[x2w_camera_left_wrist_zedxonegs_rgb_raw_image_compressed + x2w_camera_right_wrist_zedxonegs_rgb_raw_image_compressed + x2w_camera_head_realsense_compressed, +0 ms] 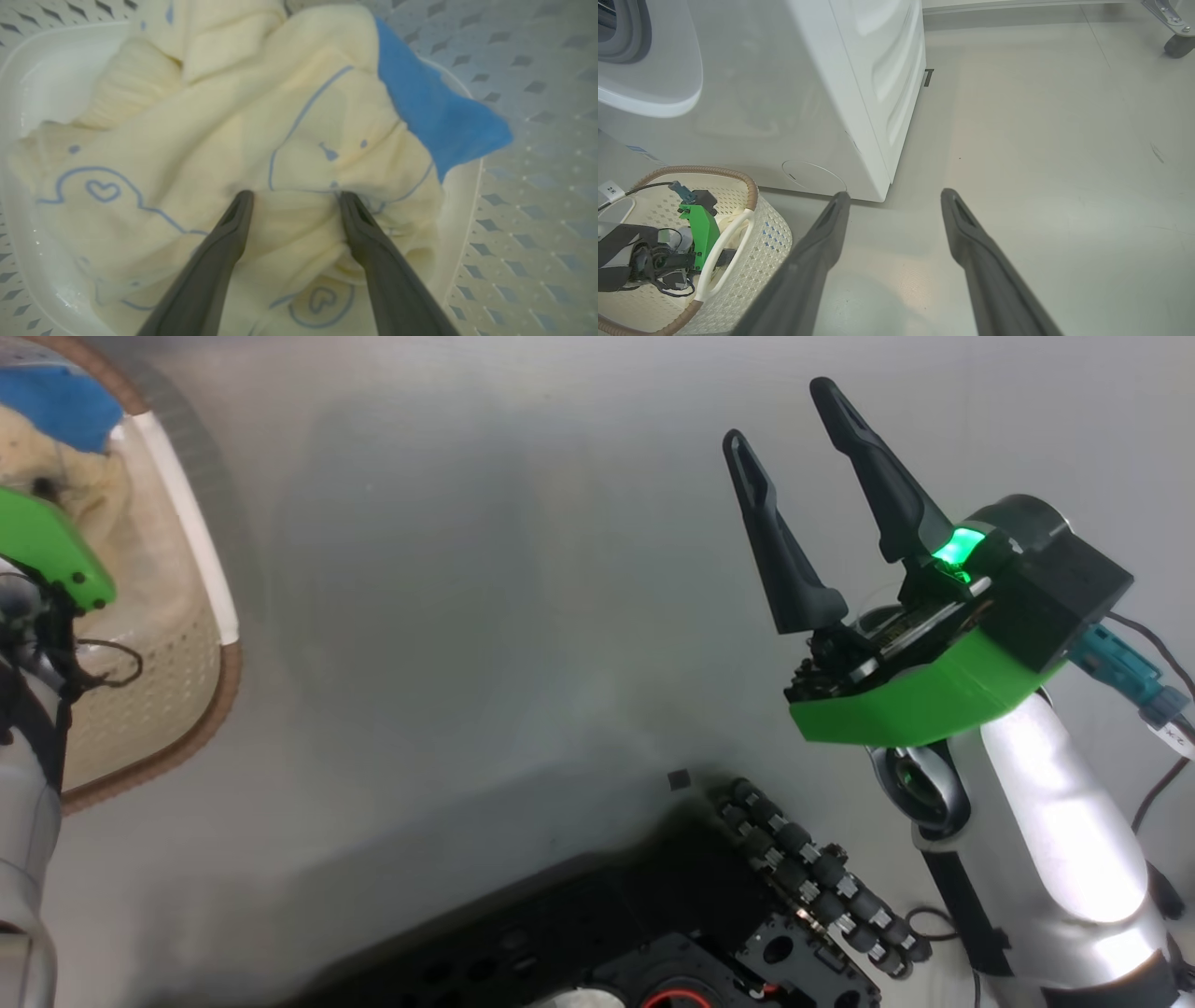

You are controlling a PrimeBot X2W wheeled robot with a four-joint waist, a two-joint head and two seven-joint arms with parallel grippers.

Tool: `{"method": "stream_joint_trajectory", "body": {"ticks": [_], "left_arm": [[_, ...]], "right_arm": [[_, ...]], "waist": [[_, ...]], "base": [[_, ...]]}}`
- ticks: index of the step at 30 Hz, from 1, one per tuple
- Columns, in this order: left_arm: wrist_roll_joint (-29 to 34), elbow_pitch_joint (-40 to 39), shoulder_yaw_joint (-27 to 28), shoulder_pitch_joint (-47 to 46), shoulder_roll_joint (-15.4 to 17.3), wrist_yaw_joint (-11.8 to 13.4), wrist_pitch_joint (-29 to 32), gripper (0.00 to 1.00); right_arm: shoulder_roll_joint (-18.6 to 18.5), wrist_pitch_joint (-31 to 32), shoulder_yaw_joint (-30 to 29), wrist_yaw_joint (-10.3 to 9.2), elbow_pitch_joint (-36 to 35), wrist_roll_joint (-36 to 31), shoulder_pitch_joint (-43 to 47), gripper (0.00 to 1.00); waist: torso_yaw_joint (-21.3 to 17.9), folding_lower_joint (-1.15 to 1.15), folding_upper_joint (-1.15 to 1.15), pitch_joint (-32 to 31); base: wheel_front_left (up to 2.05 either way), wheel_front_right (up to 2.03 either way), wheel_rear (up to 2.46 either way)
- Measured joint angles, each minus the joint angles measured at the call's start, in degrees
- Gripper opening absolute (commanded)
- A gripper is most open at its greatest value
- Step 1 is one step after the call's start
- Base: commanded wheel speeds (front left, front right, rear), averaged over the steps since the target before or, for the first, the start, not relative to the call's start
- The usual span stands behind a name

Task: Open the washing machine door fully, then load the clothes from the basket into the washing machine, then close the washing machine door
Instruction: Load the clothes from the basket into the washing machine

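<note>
Head view: the right pincer is hanging over the smooth pale grey floor, its 2 long, dark, tapered fingers standing wide apart with nothing between them. At the left edge the basket is sitting on the floor – cream perforated plastic, a brown woven-look rim, a smooth white handle – with the clothes lying inside. The left arm's green mount is covering part of them.

Left wrist view: the left pincer is reaching down into the basket, spread open, both tips pressing into soft, crumpled pale yellow cloth printed with blue outlined bears and hearts. A bright blue patch is sticking out at the upper right. Nothing is clamped.

Right wrist view: the washing machine – glossy white, boxy, with a grey rubber gasket at the upper left – is standing just behind the basket. A dark caster wheel is showing far off at the upper right.
</note>
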Motion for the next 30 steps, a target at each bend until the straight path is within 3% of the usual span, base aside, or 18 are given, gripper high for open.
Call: {"method": "stream_joint_trajectory", "body": {"ticks": [1,3,14,30], "left_arm": [[-0.02,0.05,0.14,-0.23,0.12,0.54,0.00,0.83],[-0.53,0.14,0.35,-0.40,-0.03,1.79,-0.42,0.01],[-0.64,0.92,0.24,-0.29,-0.60,2.97,-2.81,0.00],[-0.98,-0.19,-1.01,4.30,-4.61,2.19,-15.81,0.00]], "right_arm": [[0.01,0.00,0.08,0.00,-0.04,0.00,-0.14,1.00],[0.01,0.00,0.11,0.00,-0.11,0.00,-0.53,1.00],[0.01,-0.01,-0.56,0.00,-0.12,-0.13,-0.66,1.00],[0.00,-0.01,-4.52,0.00,0.20,-4.49,0.67,1.00]], "waist": [[-0.31,0.00,0.00,0.27],[-0.74,-0.01,0.00,0.68],[0.20,0.00,0.00,0.09],[5.76,0.00,0.00,-6.01]], "base": [[0.00,0.00,0.00],[0.00,0.00,0.00],[0.00,0.00,0.00],[0.00,0.00,0.00]]}}
